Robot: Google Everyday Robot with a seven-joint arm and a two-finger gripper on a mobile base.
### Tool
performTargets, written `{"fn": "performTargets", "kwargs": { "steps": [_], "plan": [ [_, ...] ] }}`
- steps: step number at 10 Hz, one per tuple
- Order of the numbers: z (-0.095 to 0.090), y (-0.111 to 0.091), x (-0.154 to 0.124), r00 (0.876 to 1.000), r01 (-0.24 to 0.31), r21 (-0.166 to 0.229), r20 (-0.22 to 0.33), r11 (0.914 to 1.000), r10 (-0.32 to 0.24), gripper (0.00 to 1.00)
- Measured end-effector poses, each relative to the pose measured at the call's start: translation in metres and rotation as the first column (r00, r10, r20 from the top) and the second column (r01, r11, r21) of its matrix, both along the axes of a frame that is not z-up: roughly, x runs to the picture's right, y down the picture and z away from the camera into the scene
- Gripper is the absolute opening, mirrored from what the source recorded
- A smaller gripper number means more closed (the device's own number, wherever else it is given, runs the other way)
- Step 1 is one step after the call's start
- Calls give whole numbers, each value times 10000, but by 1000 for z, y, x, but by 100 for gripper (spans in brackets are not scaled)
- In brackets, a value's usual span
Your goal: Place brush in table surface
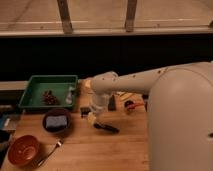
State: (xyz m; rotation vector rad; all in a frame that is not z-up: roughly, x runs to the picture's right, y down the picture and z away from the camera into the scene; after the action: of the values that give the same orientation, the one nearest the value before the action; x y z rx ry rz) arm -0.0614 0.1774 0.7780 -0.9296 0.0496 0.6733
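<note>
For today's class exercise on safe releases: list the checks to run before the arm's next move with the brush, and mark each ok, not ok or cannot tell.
1. Brush low over the table surface: ok.
2. Brush fully resting on the wood: cannot tell.
3. Gripper at the brush's left end: ok.
4. Bowl with the blue sponge apart from the brush: ok.
5. Fork apart from the brush: ok.
6. Brush outside the green tray: ok.

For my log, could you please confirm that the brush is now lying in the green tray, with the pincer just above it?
Not quite: the camera view shows the brush low over the wooden table surface, not in the green tray, which sits apart at the table's far left. The pincer is still holding the brush's bristle end.
</note>
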Motion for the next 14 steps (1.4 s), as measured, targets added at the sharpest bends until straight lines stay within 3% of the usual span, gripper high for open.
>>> {"fn": "performTargets", "kwargs": {
  "steps": [4, 5, 7, 10, 14],
  "plan": [
    [14, 28, -8, 9985, 512, -676, -132, 9964, -522, 0],
    [19, 36, -9, 9982, 561, -916, -178, 9942, -580, 4],
    [24, 45, -11, 9982, 562, -1189, -153, 9913, -584, 22],
    [17, 35, -7, 9999, 46, -981, 114, 9952, -35, 50],
    [16, 35, -9, 9999, 17, -945, 170, 9955, -1, 53]
  ]
}}
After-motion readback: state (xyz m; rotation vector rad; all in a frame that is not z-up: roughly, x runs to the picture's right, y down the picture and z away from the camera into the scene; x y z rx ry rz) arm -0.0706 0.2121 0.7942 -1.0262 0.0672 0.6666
